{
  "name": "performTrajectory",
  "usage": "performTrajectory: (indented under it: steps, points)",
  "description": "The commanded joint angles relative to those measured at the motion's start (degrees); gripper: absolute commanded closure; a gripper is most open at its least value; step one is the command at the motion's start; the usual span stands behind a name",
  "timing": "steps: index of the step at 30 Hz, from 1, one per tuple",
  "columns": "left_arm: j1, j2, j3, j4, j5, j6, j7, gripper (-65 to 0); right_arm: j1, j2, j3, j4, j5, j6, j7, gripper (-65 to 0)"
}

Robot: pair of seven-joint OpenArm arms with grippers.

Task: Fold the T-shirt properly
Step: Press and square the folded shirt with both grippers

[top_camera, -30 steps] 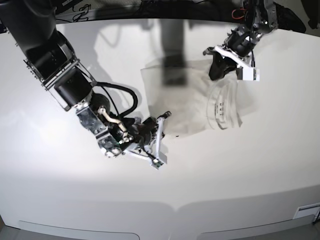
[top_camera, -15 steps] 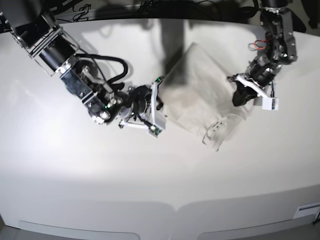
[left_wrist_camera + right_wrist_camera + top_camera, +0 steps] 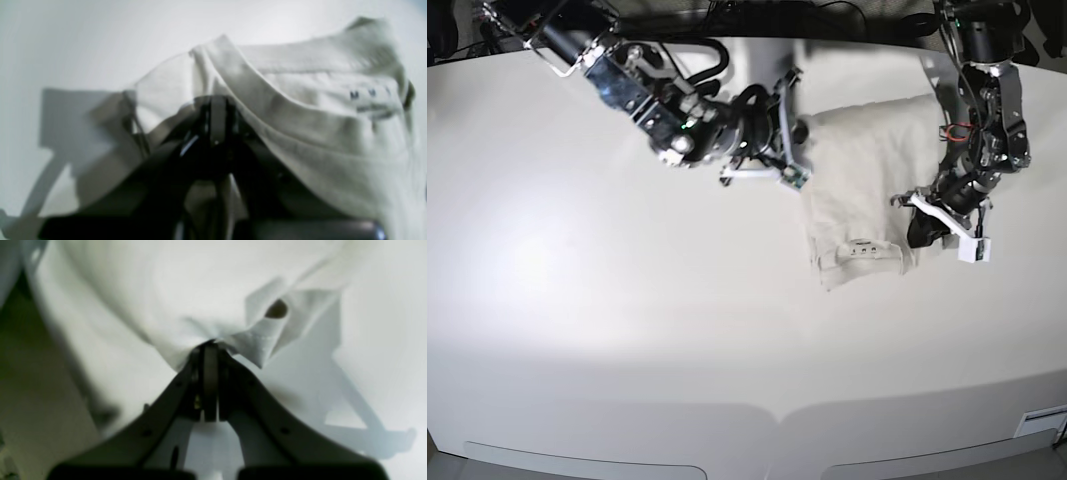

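Since the earlier frames the right arm had swung toward the far side of the worktop (image 3: pixel 627 330) and the left arm toward the near side, carrying the T-shirt (image 3: pixel 867 170) with them; the garment had turned from a slanted spread into a narrower folded bundle running from the far edge toward the near side, right of centre in the base view. It lay on the white worktop, neck band and small printed label (image 3: pixel 862 251) at its near end. At its far left corner, the right pincer (image 3: pixel 795 130) was clamped on a bunched corner of cloth, jaws pressed together. At the near right edge, the left pincer (image 3: pixel 917 232) was likewise closed on the fabric beside the neck band, label just beside it in the wrist view.
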Motion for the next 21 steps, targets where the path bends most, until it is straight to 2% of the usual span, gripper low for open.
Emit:
performTrajectory:
  steps: [1, 5, 8, 14, 18, 21]
  points:
    - [-1.49, -0.83, -0.11, 0.83, -0.11, -0.31, -1.25, 0.0, 0.44, -0.98, 0.35, 1.16, -0.09, 0.13, 0.96, 0.0]
    - [-2.21, -1.79, -0.11, 0.87, 0.76, -0.26, -1.20, 0.0, 0.22, -2.69, 0.33, 1.16, -2.82, -0.07, 0.90, 0.0]
    - [-2.12, -3.48, -0.11, 0.94, -0.37, -0.28, -1.18, 0.0, 0.22, -2.64, 0.39, 1.49, -5.64, -1.97, 0.92, 0.0]
    - [1.16, -7.76, -0.11, 7.32, -7.15, -0.28, 1.44, 0.0, 0.20, -0.79, 1.27, 6.19, -6.71, -4.59, 0.48, 0.0]
    - [7.45, -10.38, -0.13, 14.78, -7.85, -0.02, 2.40, 0.0, 0.17, 0.17, 4.50, 11.54, -6.67, -5.64, -2.67, 0.0]
    - [13.44, -11.32, -0.57, 20.72, -7.74, 4.52, 2.16, 0.0, 0.17, 1.14, 8.48, 15.04, -3.74, -5.62, -4.70, 0.0]
